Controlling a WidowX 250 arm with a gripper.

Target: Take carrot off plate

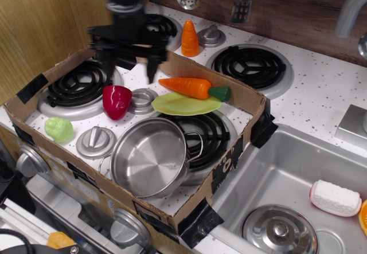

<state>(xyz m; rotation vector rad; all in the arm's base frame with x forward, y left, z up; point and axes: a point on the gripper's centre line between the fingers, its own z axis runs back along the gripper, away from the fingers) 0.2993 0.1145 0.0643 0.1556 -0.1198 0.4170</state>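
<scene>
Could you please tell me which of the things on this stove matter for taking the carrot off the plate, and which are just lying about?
Part of the job:
carrot, lying on the plate
plate
gripper, open, up left of the carrot

Just lying about:
steel pot
red pepper
pale green vegetable
orange cone
cardboard box

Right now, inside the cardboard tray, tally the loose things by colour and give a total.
Orange: 1, the carrot
Lime green: 1, the plate
Red: 1, the pepper
Pale green: 1, the lumpy vegetable
Steel: 1, the pot
Total: 5
The orange cone stands outside the tray, so it is not counted.
</scene>
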